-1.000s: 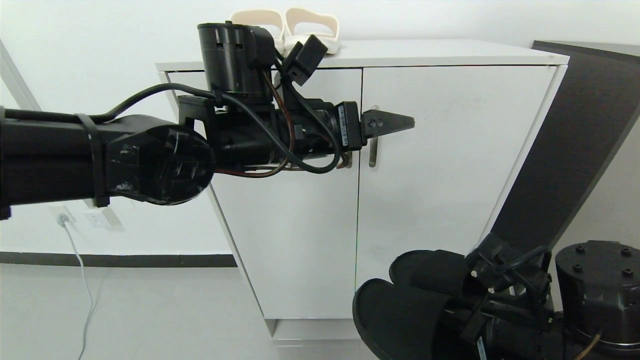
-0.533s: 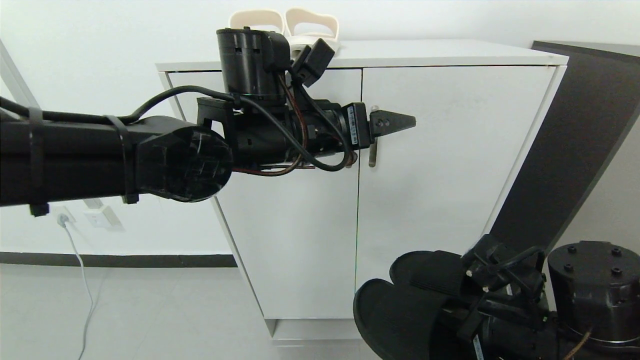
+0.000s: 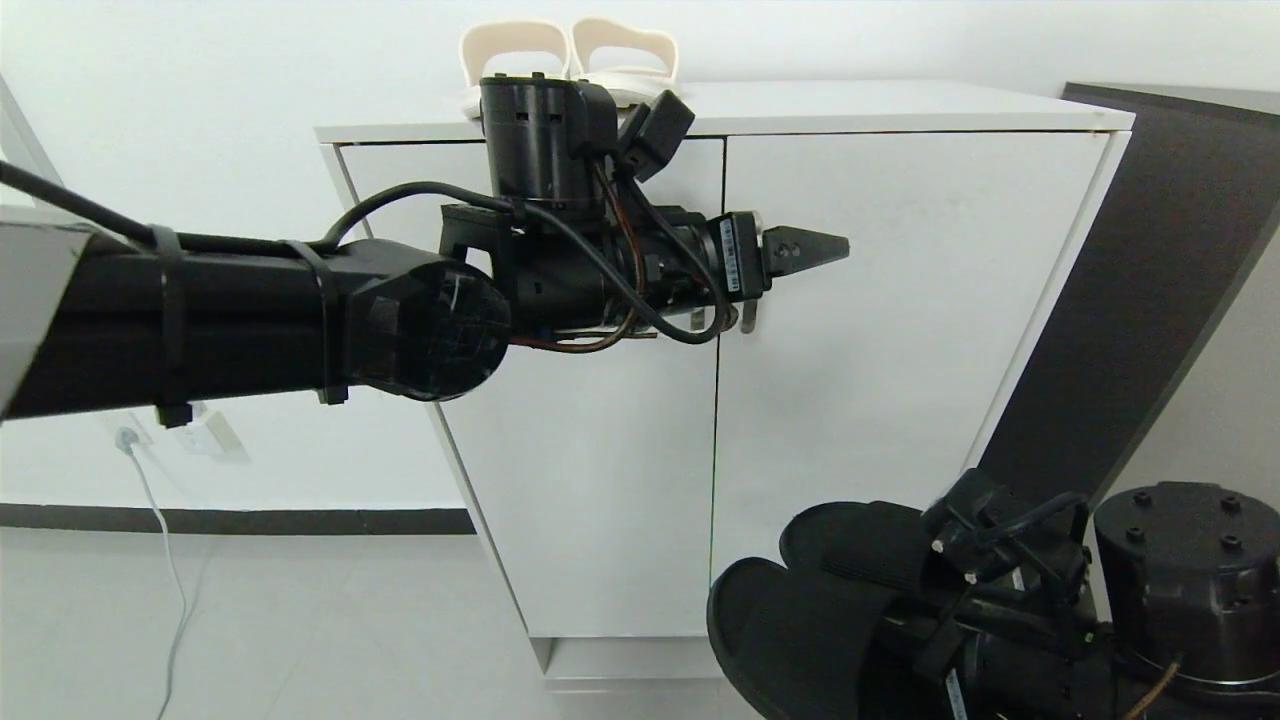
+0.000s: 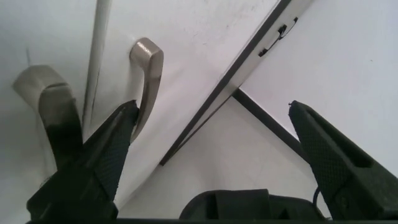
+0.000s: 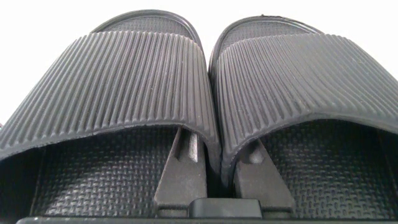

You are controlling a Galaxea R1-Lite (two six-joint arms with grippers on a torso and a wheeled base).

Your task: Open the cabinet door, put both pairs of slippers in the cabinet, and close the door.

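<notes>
You have the cabinet (image 3: 900, 350) shut, white slippers (image 3: 570, 60) on top, black slippers (image 3: 830, 590) clamped low in front by the right tool (image 5: 222, 146) awaiting access, and the left tool (image 3: 835, 247), spread apart, just beside a door handle (image 4: 148, 74), apparently to pull.

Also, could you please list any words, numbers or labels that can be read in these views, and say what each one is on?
No text here is legible.
Left-wrist white sticker: print too small to read.
Right-wrist white sticker: print too small to read.
White two-door cabinet, cream slippers and black ribbed rubber slippers: no print visible.
</notes>
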